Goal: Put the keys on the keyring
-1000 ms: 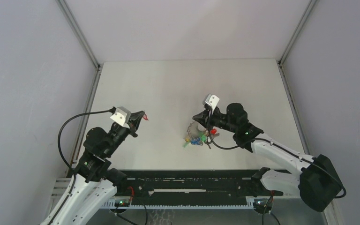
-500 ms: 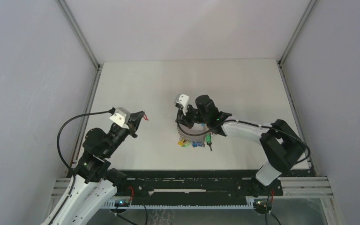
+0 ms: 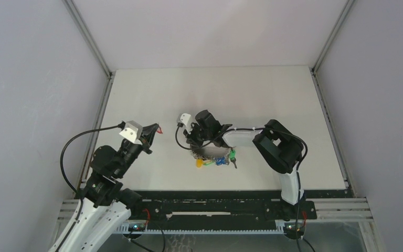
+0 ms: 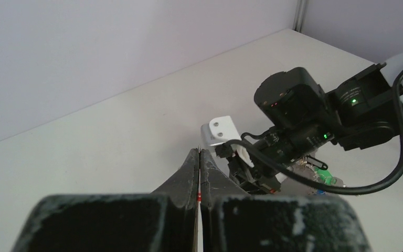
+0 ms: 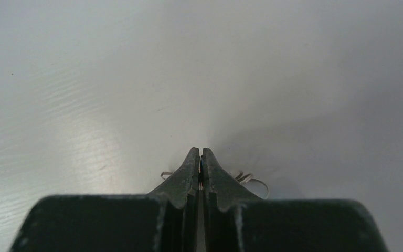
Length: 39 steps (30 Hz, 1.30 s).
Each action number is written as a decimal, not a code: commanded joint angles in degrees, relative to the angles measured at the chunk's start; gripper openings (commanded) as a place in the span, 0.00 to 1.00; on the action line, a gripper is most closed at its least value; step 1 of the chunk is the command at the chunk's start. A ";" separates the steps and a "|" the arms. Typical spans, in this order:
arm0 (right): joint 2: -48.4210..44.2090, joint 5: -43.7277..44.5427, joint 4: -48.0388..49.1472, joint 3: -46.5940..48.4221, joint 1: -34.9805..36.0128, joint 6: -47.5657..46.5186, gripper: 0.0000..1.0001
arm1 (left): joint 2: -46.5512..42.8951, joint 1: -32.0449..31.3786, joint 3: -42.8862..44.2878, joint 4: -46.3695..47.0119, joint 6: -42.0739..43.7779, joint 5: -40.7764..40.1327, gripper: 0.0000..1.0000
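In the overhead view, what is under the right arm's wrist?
The keyring: its grey mesh and yellow, blue and green tags stick out on the near side. The wrist covers the rest, so where the shut right gripper pinches it is hidden from above.

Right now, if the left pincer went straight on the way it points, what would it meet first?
Probably the white back wall, clear of the right arm; depth is unclear.
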 commanded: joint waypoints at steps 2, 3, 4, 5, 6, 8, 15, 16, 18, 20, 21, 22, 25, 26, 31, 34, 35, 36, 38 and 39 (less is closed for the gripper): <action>3.25 1.93 -1.41 5.61 1.89 -1.96 0.00 | -0.52 0.34 -1.36 2.30 -0.41 -1.21 0.00; 3.71 2.23 -2.01 6.13 2.09 -2.23 0.00 | -0.51 0.34 -1.39 2.30 -0.37 -1.16 0.01; 4.11 2.55 -2.58 6.58 2.21 -2.29 0.00 | -0.43 0.34 -1.38 2.30 -0.37 -1.19 0.00; 4.43 2.83 -3.38 7.05 2.37 -2.41 0.00 | -0.49 0.34 -1.37 2.30 -0.41 -1.14 0.00; 4.72 3.05 -4.08 7.47 2.40 -2.45 0.00 | -0.49 0.34 -1.37 2.30 -0.35 -1.20 0.00; 4.85 3.44 -5.25 8.04 2.49 -2.39 0.00 | -0.44 0.34 -1.37 2.34 -0.36 -1.15 0.00; 3.50 3.60 -13.21 12.07 2.77 -2.70 0.16 | -0.54 0.34 -1.42 2.30 -0.32 -1.32 0.00; 3.11 3.38 -14.77 12.63 2.72 -2.63 0.18 | -0.52 0.34 -1.38 2.29 -0.34 -1.35 0.00; 2.45 2.72 -16.83 13.66 2.59 -2.48 0.20 | -0.57 0.35 -1.38 2.30 -0.37 -1.23 0.00; 2.09 1.97 -19.09 15.22 2.55 -2.31 0.21 | -0.58 0.34 -1.36 2.19 -0.37 -1.27 0.00; 2.11 1.62 -20.26 15.98 2.49 -2.11 0.22 | -0.61 0.34 -1.37 2.21 -0.37 -1.25 0.00; 2.08 1.29 -21.42 16.64 2.46 -1.91 0.23 | -0.68 0.34 -1.41 2.21 -0.37 -1.31 0.00; 2.09 1.02 -23.90 18.24 2.29 -0.98 0.25 | -0.79 0.34 -1.45 2.12 -0.33 -1.42 0.00; 2.13 0.79 -24.66 18.64 2.14 -0.68 0.26 | -0.80 0.34 -1.45 2.10 -0.36 -1.46 0.00; 3.47 -1.29 -28.16 21.11 1.31 0.30 0.28 | -0.72 0.34 -1.41 2.13 -0.37 -1.35 0.00; 5.68 -2.20 -30.27 23.79 0.86 0.19 0.28 | -0.60 0.34 -1.38 2.08 -0.37 -1.35 0.00; 6.45 -2.58 -30.65 24.82 0.77 0.24 0.28 | -0.60 0.34 -1.45 2.12 -0.37 -1.34 0.00; 7.04 -3.01 -30.98 25.50 0.60 0.25 0.29 | -0.60 0.34 -1.45 2.04 -0.37 -1.45 0.00; 8.41 -3.92 -31.16 26.62 0.32 0.30 0.30 | -0.67 0.34 -1.45 2.03 -0.30 -1.56 0.00; 8.96 -4.30 -31.42 27.23 0.19 0.36 0.31 | -0.68 0.34 -1.45 2.03 -0.36 -1.57 0.00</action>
